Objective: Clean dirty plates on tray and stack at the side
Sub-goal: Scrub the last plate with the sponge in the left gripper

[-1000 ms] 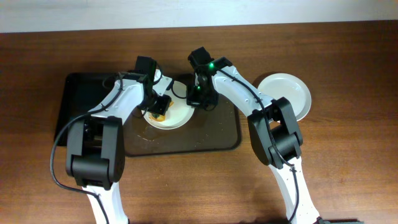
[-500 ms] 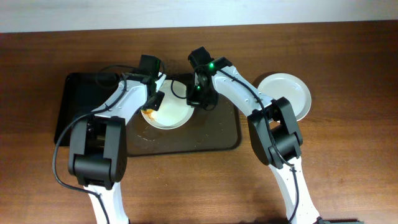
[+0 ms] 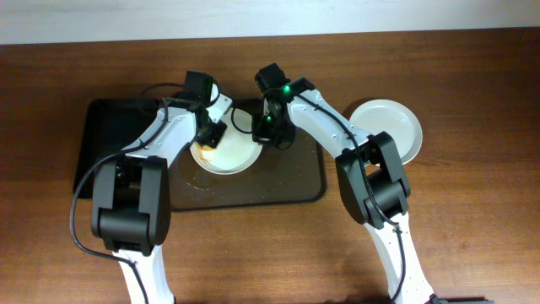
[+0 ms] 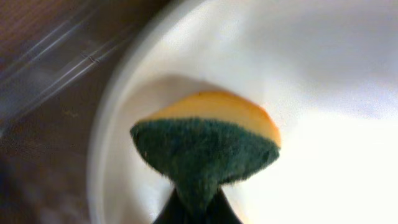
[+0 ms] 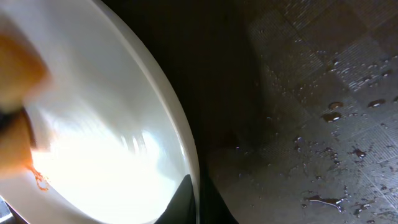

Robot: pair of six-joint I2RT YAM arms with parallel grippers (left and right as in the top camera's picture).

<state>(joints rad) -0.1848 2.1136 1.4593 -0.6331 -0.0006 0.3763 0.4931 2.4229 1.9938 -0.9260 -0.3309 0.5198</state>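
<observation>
One plate (image 3: 240, 154) in tray (image 3: 287, 187); left end effector (image 3: 209, 139) clenching sponge (image 4: 205, 146), right end effector (image 5: 198, 202) pinching plate rim.

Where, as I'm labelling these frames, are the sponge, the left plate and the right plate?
sponge (image 4: 205, 149): left wrist view, green scouring side.
left plate (image 3: 241, 152): overhead view, bare white centre.
right plate (image 3: 390, 124): overhead view, its centre.

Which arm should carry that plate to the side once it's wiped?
Right, probably: the right fingers pinch the plate by its rim and the clean plate lies on that side; the left fingers hold the sponge.
</observation>
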